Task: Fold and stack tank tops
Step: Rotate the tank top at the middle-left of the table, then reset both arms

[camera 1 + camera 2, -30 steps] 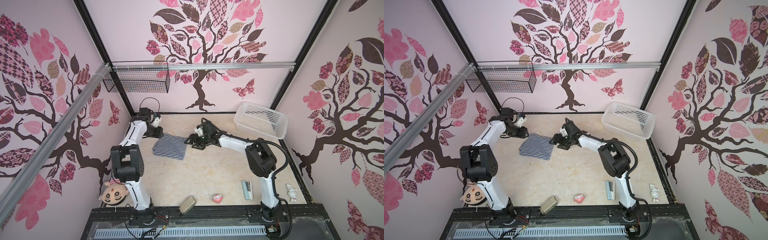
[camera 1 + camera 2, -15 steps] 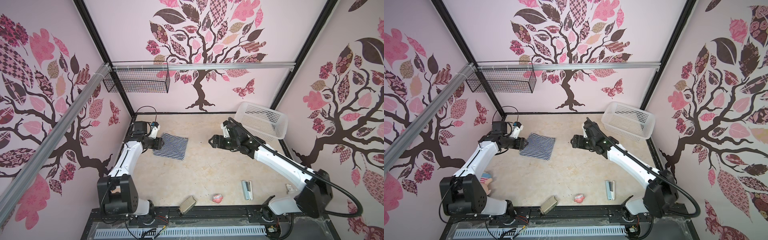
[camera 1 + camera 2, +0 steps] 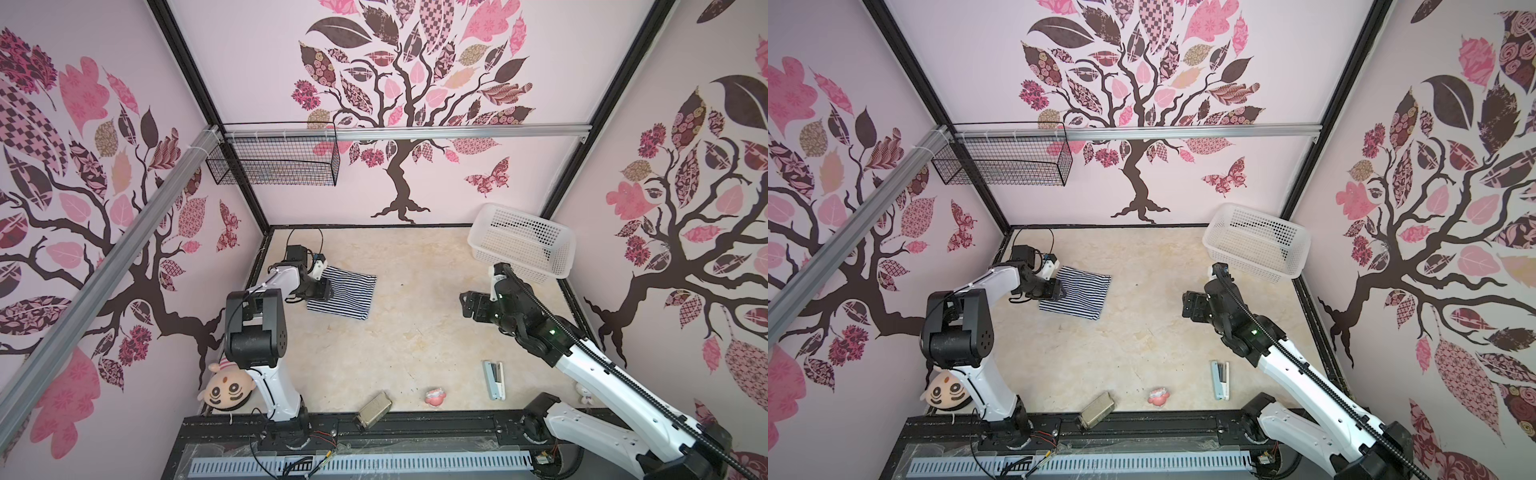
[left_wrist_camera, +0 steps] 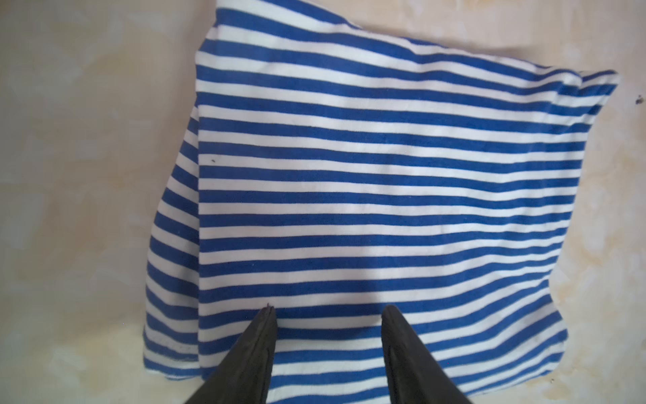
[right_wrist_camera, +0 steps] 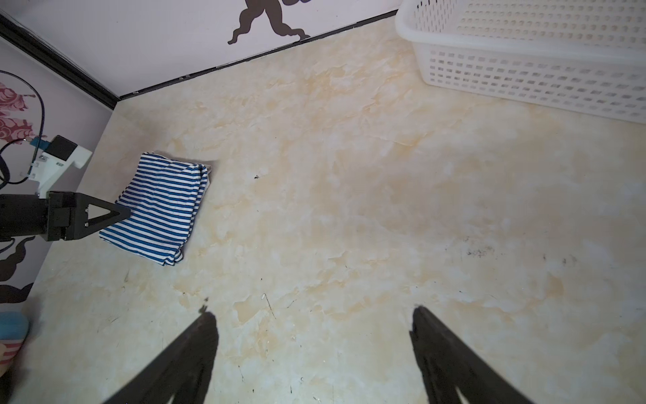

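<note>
A navy-and-white striped tank top (image 3: 345,293) lies folded into a neat rectangle on the worktop (image 3: 395,332), left of centre in both top views. The left pincer (image 4: 328,314) sits over its edge, half open, gripping nothing. The right pincer (image 5: 311,314), spread wide and empty, hangs at right. Folding looks done; no second top shows for stacking.

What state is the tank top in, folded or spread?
Folded: the tank top lies as a compact rectangle, with layered edges showing along one side.
</note>
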{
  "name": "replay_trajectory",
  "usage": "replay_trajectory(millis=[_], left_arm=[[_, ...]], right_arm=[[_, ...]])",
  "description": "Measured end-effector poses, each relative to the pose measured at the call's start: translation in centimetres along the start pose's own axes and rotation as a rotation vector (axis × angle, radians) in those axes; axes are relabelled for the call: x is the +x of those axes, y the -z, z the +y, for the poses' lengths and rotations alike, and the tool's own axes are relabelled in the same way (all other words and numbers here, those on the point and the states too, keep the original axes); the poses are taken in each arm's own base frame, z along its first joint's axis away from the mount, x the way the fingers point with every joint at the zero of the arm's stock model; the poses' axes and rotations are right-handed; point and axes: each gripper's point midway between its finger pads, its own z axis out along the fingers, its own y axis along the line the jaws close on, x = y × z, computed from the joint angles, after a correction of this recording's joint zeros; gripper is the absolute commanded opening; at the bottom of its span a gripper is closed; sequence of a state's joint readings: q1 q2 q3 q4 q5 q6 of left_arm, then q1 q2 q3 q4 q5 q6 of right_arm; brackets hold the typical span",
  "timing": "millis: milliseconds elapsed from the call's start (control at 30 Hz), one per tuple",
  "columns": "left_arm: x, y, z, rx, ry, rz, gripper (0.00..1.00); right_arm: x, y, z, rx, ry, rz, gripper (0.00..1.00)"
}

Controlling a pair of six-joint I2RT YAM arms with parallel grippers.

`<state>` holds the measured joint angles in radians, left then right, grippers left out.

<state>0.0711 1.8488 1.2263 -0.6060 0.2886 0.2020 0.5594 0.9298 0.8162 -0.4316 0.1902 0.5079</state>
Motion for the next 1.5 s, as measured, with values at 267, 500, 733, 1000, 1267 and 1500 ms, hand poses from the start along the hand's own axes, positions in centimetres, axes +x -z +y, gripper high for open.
replay_trajectory(millis=[267,500,733,1000,1267,1500], left_arm=[[2.1,-0.8,-0.1,0.008,0.019,0.048,0.51],[3.3,-0.1,-0.8,0.021,0.036,0.063,0.51],[2.2,4.4,-2.1,0.013,0.028,-0.026,0.54],[-1.6,15.1,-3.0,-0.128,0.021,-0.453,0.75],[3.4,11.2,-1.7,-0.204,0.021,-0.658,0.97],[5.4,7.5,-1.1,-0.202,0.003,-0.686,0.97]], right_arm=[[1.4,-0.3,-1.5,0.053,0.023,0.018,0.91],[0.5,-0.2,-1.0,0.044,0.03,0.0,0.91],[-0.6,-0.9,-1.2,0.076,0.07,-0.033,1.0],[-2.5,-3.1,-7.3,0.236,0.051,-0.161,1.0],[-0.4,-6.3,-13.2,0.42,0.133,-0.222,1.0],[1.2,-9.7,-14.1,0.434,0.255,-0.212,1.0]])
